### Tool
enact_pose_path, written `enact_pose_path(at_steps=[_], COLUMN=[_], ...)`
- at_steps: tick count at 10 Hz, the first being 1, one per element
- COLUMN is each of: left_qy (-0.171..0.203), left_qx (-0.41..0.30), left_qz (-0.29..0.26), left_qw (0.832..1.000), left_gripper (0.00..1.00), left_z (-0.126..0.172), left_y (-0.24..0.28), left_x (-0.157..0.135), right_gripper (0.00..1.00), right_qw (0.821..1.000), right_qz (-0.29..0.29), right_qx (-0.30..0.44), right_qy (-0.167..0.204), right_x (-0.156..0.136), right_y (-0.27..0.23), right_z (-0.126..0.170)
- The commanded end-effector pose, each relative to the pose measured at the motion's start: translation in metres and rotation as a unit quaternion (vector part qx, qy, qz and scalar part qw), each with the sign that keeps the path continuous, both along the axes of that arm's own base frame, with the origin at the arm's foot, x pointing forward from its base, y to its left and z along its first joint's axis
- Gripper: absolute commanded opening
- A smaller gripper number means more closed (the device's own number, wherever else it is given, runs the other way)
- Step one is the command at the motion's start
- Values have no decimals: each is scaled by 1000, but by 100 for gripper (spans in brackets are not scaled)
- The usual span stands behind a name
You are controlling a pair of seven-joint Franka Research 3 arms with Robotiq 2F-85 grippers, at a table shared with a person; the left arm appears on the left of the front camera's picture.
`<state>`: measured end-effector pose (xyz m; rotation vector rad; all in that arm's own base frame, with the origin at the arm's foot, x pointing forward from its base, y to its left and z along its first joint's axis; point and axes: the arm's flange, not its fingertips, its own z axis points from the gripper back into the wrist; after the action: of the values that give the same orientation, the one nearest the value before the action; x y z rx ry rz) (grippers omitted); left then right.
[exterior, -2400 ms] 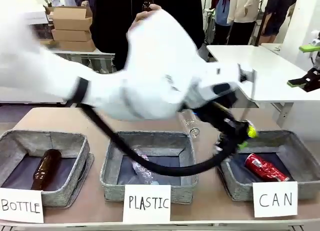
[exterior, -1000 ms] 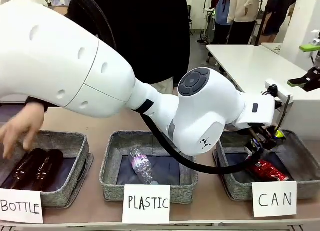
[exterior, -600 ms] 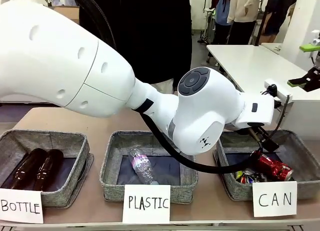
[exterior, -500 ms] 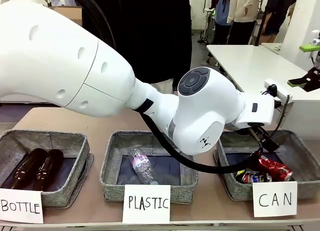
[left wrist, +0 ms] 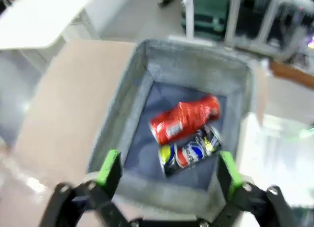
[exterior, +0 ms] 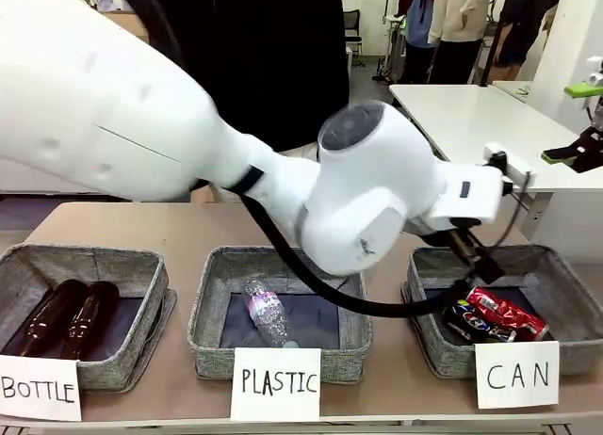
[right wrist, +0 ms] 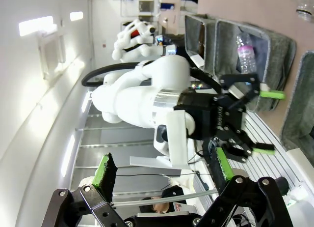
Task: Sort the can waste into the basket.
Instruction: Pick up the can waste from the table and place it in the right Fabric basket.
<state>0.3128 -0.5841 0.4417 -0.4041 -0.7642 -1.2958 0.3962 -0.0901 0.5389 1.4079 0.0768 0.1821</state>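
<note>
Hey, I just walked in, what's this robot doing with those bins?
It is sorting waste. The left end effector hangs open and empty above the CAN basket, where the red can and the black can lie side by side. The right end effector is open, off to the side. Brown bottles lie in the BOTTLE basket, a plastic bottle in the PLASTIC one.

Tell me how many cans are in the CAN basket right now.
2. The red can and the black can lie side by side on the floor of the CAN basket, below the open left gripper. The near wall may hide something in the front view.
</note>
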Motion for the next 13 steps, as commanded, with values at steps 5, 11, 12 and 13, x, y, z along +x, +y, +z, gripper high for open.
enact_pose_path(at_steps=[5, 11, 12, 13], left_qy=[228, 393, 409, 424], left_qx=[39, -378, -430, -459], left_qz=[252, 344, 321, 306], left_qw=[940, 764, 738, 719], left_gripper=[100, 100, 100, 100], left_z=[134, 98, 81, 62], left_y=[331, 602, 621, 633], left_x=[41, 36, 33, 34], right_gripper=[100, 100, 100, 100], right_qw=[1000, 1000, 1000, 1000], right_qz=[7, 7, 7, 7], right_qx=[-1, -1, -1, -1], right_qy=[-11, -11, -11, -11], right_x=[-2, -2, -2, -2], right_y=[-2, -2, -2, -2], right_z=[1, 1, 1, 1])
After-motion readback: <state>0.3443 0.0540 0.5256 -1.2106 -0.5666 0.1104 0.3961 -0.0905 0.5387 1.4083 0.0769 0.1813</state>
